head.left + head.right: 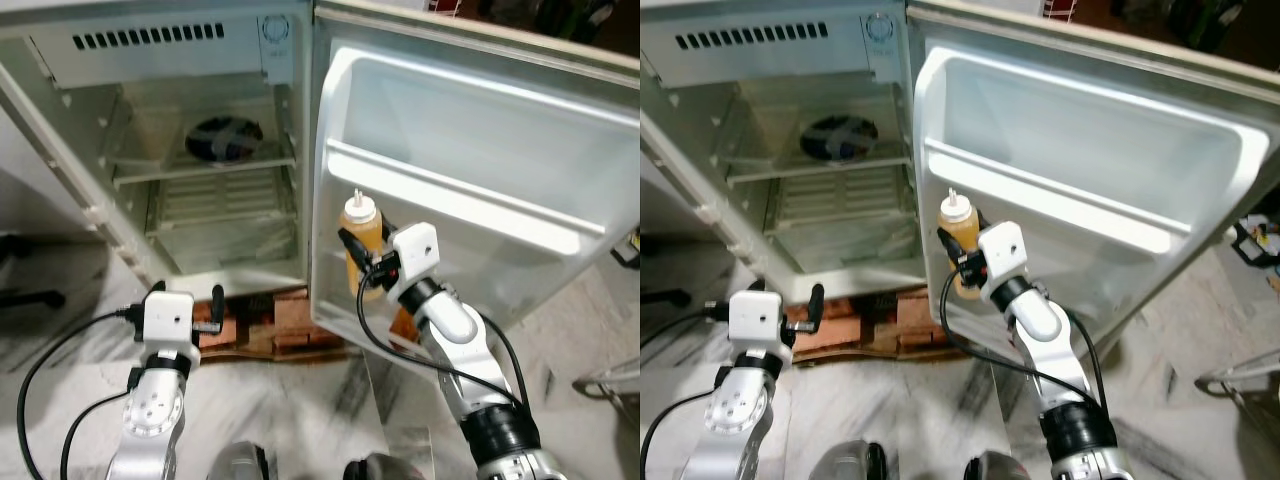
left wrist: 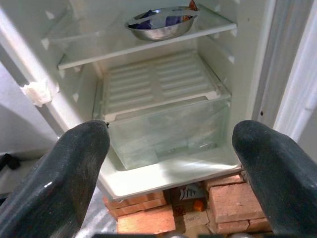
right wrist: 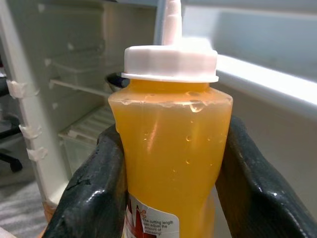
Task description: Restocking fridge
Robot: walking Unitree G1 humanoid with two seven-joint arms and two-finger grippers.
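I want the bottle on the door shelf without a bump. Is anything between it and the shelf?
Nothing visible. The right gripper holds the bottle upright just in front of the door shelf, whose rail looks bare along its length.

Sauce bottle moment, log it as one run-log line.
stage: restocking fridge | right gripper: shut on sauce bottle, upright, at open door | left gripper: open, low before fridge | steel bowl: on shelf
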